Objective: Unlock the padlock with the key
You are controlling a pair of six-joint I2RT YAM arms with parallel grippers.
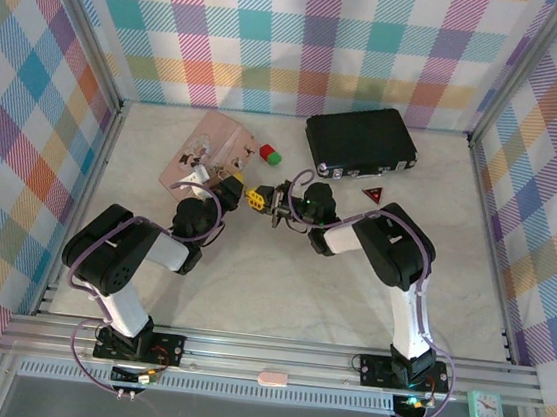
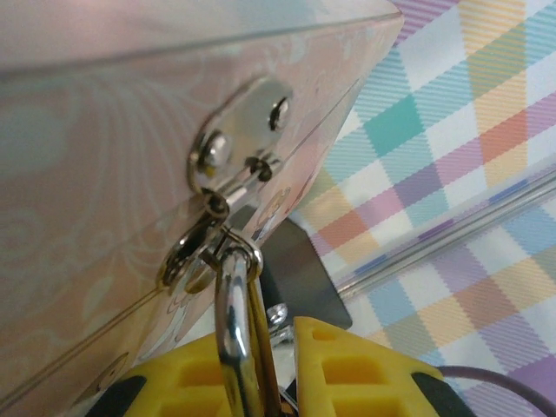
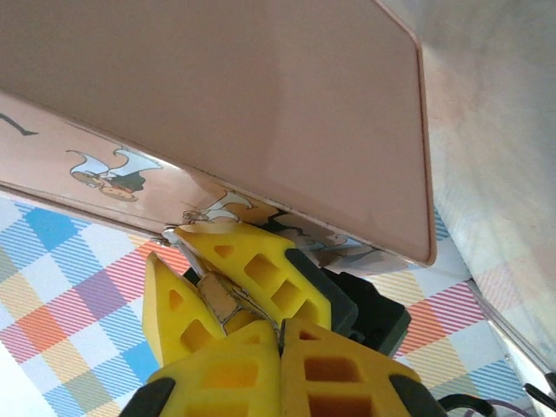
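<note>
The padlock's silver shackle hangs through the metal hasp on the pink tin. My left gripper is shut on the padlock, whose body is hidden between the yellow fingers in the left wrist view. In the right wrist view the brass body shows between the left arm's fingers. My right gripper is pressed shut just below it, on the key, of which only a thin silvery sliver shows, reaching to the padlock. In the top view both grippers meet at the tin's near right corner.
A black case lies behind the right gripper. A red cube and a green cube sit between the tin and the case. A small dark red piece lies behind the right arm. Plaid walls enclose the table.
</note>
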